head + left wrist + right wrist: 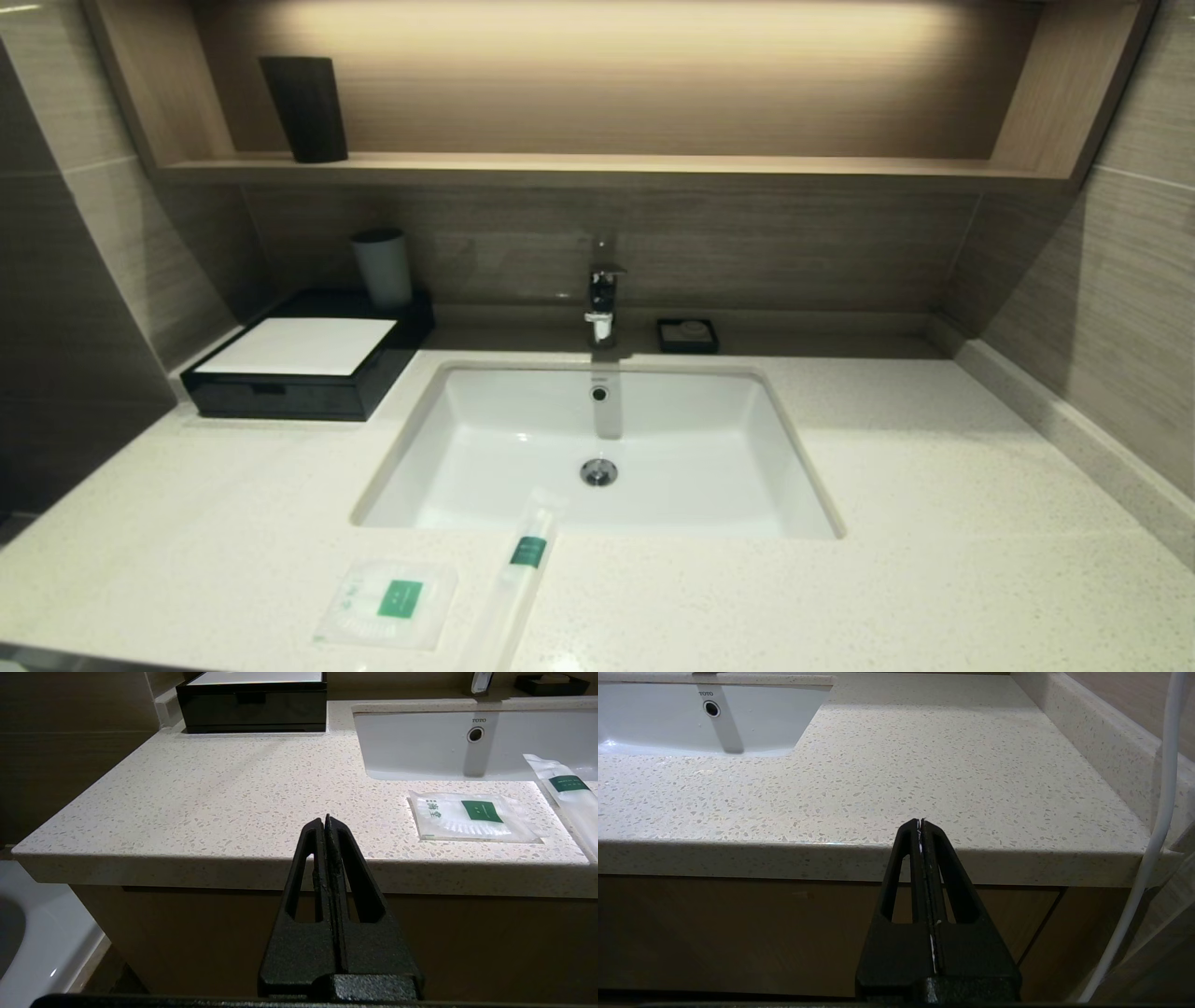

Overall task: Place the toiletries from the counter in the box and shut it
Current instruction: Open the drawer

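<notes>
A flat square packet (387,602) with a green label lies on the speckled counter (934,523) near its front edge; it also shows in the left wrist view (472,816). A long slim packet (523,569) lies beside it, its far end over the basin's rim; its green label shows in the left wrist view (567,784). The black box (308,369) with a white top stands shut at the back left, seen too in the left wrist view (252,702). My left gripper (325,817) is shut and empty, in front of the counter's edge. My right gripper (920,821) is shut and empty, before the counter's right part. Neither shows in the head view.
A white basin (467,457) is sunk in the counter, with a tap (602,299) behind it. A small black soap dish (687,335) sits right of the tap. A grey cup (382,268) stands on the box's back right corner. A dark cup (304,107) stands on the wooden shelf. A white cable (1157,826) hangs at the right.
</notes>
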{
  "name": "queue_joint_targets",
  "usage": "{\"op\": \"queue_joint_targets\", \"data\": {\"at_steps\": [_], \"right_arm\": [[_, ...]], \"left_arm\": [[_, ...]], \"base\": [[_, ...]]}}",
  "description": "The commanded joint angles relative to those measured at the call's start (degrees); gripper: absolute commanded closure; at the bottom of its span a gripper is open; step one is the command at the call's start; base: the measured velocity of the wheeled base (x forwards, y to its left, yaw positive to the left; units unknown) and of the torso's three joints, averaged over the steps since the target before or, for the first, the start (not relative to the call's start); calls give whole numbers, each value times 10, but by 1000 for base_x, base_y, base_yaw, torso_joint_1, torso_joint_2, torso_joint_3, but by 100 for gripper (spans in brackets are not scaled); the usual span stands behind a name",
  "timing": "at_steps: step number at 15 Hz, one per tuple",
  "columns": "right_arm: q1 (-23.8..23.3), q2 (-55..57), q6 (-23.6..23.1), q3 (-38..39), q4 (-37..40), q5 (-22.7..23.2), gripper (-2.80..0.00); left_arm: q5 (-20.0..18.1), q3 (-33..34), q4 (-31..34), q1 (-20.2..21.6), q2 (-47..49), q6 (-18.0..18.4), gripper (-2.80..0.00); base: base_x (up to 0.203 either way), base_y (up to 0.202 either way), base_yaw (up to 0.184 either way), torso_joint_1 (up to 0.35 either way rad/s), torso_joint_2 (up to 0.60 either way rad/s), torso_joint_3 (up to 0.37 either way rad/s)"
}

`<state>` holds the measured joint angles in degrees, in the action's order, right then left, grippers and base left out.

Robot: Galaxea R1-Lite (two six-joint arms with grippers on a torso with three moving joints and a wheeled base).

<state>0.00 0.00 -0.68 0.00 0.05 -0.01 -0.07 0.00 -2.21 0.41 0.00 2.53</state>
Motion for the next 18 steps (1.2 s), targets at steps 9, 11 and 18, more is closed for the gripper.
{"op": "queue_joint_targets", "data": {"at_steps": [9,11,18], "right_arm": [[1,0,0,0,0,0,0],[0,0,0,0,0,0,0],[0,0,0,0,0,0,0]], "left_arm": [[-1,11,-1,0,1,-1,0],[-2,11,-1,0,1,-2,0],[-1,11,0,0,1,0,0]], "base": [[0,0,0,0,0,0],[0,0,0,0,0,0],[0,0,0,0,0,0]]}}
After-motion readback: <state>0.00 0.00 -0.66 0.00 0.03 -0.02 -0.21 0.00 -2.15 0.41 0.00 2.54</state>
